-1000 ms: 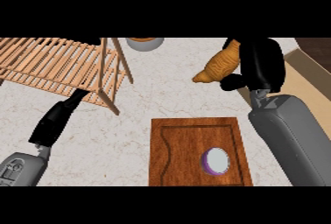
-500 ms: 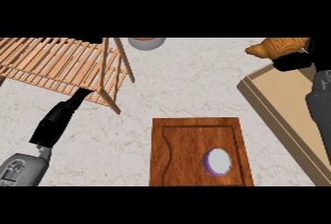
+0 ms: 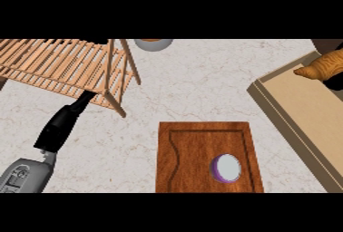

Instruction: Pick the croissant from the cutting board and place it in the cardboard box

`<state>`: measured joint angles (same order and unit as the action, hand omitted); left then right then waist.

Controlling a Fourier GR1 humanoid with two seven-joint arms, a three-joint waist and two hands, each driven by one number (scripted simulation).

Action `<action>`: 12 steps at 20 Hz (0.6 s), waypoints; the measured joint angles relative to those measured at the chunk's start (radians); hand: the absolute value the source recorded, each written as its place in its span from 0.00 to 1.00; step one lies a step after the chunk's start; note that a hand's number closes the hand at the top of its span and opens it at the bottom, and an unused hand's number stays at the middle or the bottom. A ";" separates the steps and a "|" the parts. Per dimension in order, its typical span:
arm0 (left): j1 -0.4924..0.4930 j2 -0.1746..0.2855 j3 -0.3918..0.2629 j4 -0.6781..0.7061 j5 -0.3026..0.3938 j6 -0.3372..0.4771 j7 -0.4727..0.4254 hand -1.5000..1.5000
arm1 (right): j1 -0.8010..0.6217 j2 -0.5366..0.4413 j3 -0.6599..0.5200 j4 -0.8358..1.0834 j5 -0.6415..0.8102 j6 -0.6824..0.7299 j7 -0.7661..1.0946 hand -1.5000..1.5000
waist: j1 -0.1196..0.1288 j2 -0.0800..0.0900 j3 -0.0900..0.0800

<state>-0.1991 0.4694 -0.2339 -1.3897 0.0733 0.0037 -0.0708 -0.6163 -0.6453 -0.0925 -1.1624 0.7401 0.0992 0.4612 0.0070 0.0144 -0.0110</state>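
Countertop point(image 3: 201, 86) of pale marbled stone, seen from steeply above. At your far right, a golden-brown croissant point(image 3: 323, 65) shows at the view's edge, over the far end of an open cardboard box point(image 3: 301, 108); the frame cuts part of it off. A small dark patch just below the croissant is probably your right hand point(image 3: 333, 79), touching or just beside the pastry. So little of it shows that you cannot tell whether it has hold of the croissant or how far open it is. Nor can you tell whether the croissant rests on the box's floor or hangs above it.

The box is long, shallow and tan, running diagonally from the upper right toward the lower right corner. Its near wall passes just beside a cutting board point(image 3: 194, 158) at lower centre. The board is dark reddish wood with a groove around its edge. On the board's lower right part lies a small white oval disc point(image 3: 226, 167) with a purple rim. The croissant is well apart from the board.

Your left hand point(image 3: 64, 123) comes in from the lower left on a grey forearm point(image 3: 23, 174). It is black, with fingers straight and together, pointing up and to the right, holding nothing. Its tip lies close beside the lower rail of a slatted wooden rack point(image 3: 60, 63) that fills the upper left. A grey bowl point(image 3: 153, 44), cut off by the top edge, sits just right of the rack.
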 measured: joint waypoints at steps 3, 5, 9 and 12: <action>-0.010 0.011 0.012 0.005 0.011 -0.025 0.007 0.50 | 0.013 -0.029 -0.019 0.079 -0.036 0.058 -0.066 1.00 | 0.003 0.002 0.000; -0.008 0.003 0.013 0.005 0.007 -0.022 0.004 0.50 | 0.027 -0.055 -0.025 0.118 -0.053 0.108 -0.105 1.00 | 0.002 0.001 0.000; -0.006 -0.006 0.010 -0.002 -0.006 -0.018 0.007 0.50 | 0.030 -0.098 -0.032 0.221 -0.069 0.193 -0.160 0.00 | 0.008 0.003 0.000; -0.001 -0.006 0.013 -0.004 -0.011 -0.022 0.005 0.50 | 0.038 -0.125 -0.037 0.260 -0.100 0.265 -0.243 0.00 | 0.007 0.002 0.000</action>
<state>-0.2001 0.4635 -0.2211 -1.3939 0.0626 -0.0187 -0.0657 -0.5783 -0.7707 -0.1299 -0.9026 0.6398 0.3641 0.2186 0.0140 0.0162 -0.0109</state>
